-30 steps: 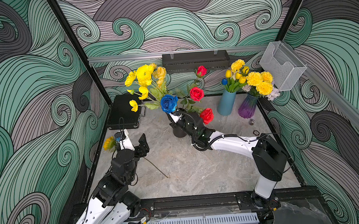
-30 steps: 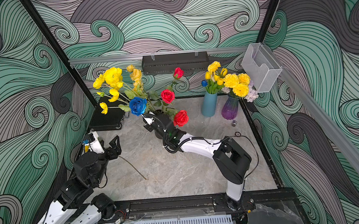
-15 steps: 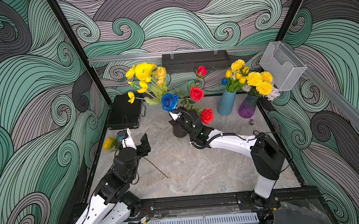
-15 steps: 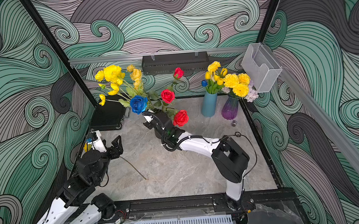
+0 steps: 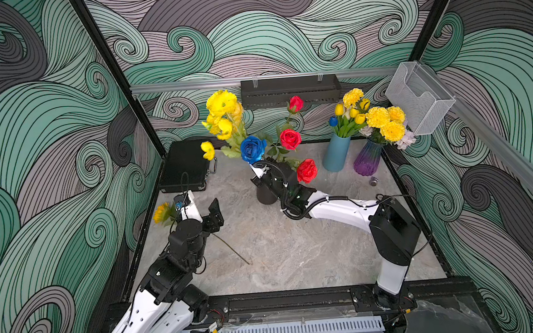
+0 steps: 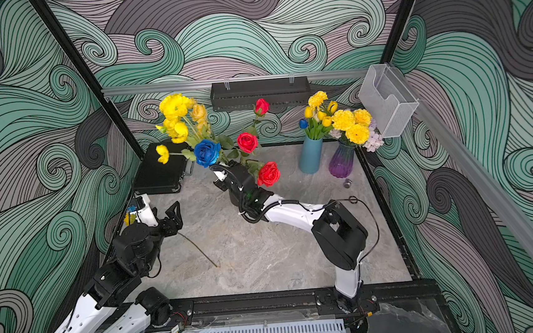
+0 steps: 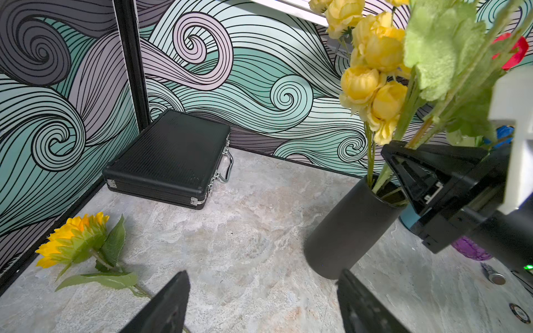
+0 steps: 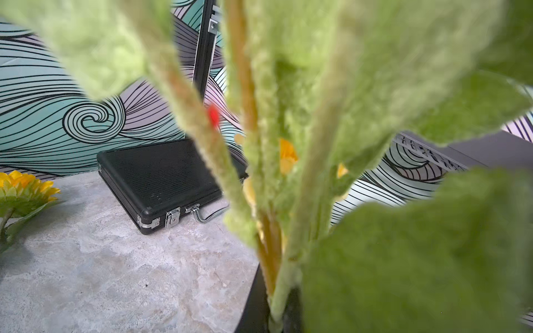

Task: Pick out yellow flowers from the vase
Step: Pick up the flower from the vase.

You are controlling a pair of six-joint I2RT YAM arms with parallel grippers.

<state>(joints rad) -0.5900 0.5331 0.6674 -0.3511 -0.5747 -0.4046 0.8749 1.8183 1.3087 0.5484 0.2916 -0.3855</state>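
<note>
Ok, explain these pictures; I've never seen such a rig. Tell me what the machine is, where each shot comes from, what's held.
Two robot arms with two-finger grippers work over a table. Two pictures look down from overhead; two come from cameras on the wrists. On it stand a black vase of yellow flowers and roses, a blue vase and a purple vase; a black case and a sunflower lie there. The left gripper is open and empty. The right gripper is shut among the stems at the black vase; which stem I cannot tell.
</note>
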